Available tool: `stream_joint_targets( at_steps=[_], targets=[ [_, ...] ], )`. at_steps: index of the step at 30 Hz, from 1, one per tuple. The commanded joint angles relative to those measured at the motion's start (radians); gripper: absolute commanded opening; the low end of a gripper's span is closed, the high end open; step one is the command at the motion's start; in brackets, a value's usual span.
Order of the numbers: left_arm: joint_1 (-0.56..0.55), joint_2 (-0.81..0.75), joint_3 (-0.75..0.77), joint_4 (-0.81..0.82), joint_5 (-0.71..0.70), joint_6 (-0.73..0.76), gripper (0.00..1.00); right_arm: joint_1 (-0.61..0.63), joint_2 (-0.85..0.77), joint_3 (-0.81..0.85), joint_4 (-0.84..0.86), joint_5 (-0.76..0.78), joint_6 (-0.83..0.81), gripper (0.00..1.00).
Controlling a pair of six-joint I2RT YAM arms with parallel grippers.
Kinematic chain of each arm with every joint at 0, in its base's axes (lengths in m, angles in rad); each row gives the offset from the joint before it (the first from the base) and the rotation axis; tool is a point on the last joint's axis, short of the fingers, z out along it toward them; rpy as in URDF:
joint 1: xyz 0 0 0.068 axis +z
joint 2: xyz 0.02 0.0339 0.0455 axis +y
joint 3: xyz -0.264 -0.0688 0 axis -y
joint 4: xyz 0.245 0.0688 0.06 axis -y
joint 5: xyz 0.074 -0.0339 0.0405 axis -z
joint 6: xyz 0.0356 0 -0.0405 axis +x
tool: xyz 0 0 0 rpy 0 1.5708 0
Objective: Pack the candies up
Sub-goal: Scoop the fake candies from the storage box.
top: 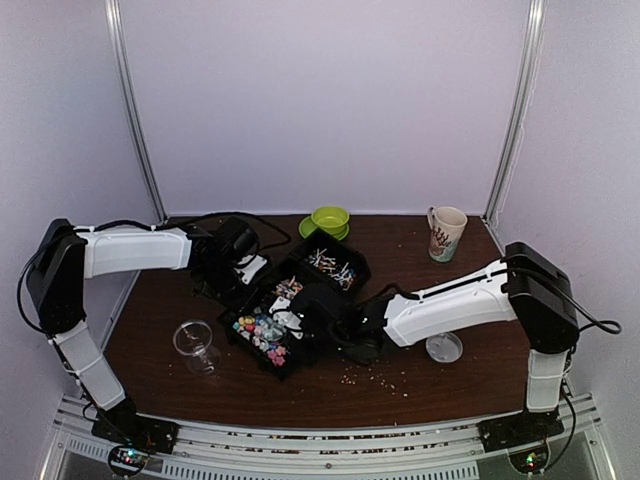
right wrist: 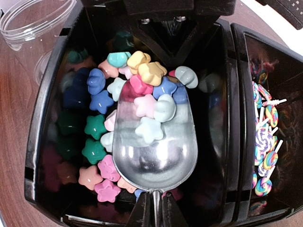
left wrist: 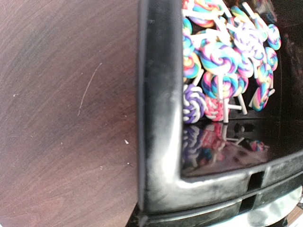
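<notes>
My right gripper (right wrist: pixel 154 215) was clenched on the thin handle of the metal scoop (right wrist: pixel 158 161), the jaws pinching it from either side. The scoop's long axis ran straight away from me, down the length of the compartment, with its bowl level and its mouth at the far end. A heap of the candies (right wrist: pixel 142 106), star-shaped pieces in pink, yellow, blue and pale green, sat in the bowl. More lay loose under and around it on the floor of the black tray (right wrist: pixel 40 123).

The clear cup (right wrist: pixel 33 21) stood outside the tray's left wall, just beside its far-left corner, so I judged the load had to go up and to my left. The wall rose above the scoop, so I would need to lift clear of it first and keep the bowl level. The lollipops (right wrist: pixel 265 118) filled the next compartment on my right, away from that path.

From above, bare table (top: pixel 150 320) lay around the cup. My left gripper (top: pixel 243 266) sat nearer the cup, at the tray's far side; it was clenched
</notes>
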Motion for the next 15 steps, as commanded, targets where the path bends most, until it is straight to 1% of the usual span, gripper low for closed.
stream_joint_targets(
  at_steps=[1,4,9,15],
  targets=[
    [-0.003,-0.112,0.053,0.249,0.184,-0.029,0.00,-0.011,0.033,-0.053,0.044,0.031,-0.025,0.00],
    [0.000,-0.109,0.053,0.247,0.184,-0.033,0.00,-0.012,0.030,-0.093,0.116,0.042,-0.029,0.00],
    [0.013,-0.099,0.058,0.220,0.147,-0.044,0.00,-0.011,-0.001,-0.179,0.230,0.049,-0.030,0.00],
    [0.035,-0.088,0.063,0.204,0.136,-0.056,0.00,-0.011,-0.042,-0.268,0.336,0.049,-0.029,0.00]
  ],
)
